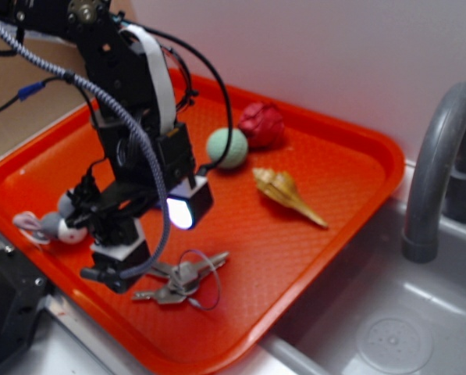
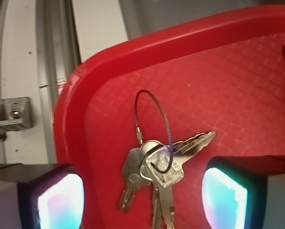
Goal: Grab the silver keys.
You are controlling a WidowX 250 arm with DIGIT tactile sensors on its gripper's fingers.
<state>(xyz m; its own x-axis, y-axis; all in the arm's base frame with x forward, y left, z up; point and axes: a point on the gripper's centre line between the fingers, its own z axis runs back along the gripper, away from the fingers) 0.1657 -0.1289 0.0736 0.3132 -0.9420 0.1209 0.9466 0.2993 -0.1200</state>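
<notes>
The silver keys (image 1: pixel 182 277) lie flat on the orange-red tray (image 1: pixel 334 195) near its front corner, several keys on a thin wire ring. My gripper (image 1: pixel 148 244) hangs just above and left of them, open. In the wrist view the keys (image 2: pixel 161 162) lie between my two lit finger pads (image 2: pixel 61 202), with a clear gap on each side. The wire ring loops away towards the tray's rim (image 2: pixel 109 71). My gripper (image 2: pixel 142 200) holds nothing.
On the tray are a green ball (image 1: pixel 227 148), a red crumpled ball (image 1: pixel 261 123), a tan seashell (image 1: pixel 287 195) and a small grey-white toy (image 1: pixel 49 226) at the left. A grey faucet (image 1: pixel 439 156) and sink (image 1: pixel 389 328) stand to the right. A metal bracket (image 2: pixel 13 112) sits beyond the tray's edge.
</notes>
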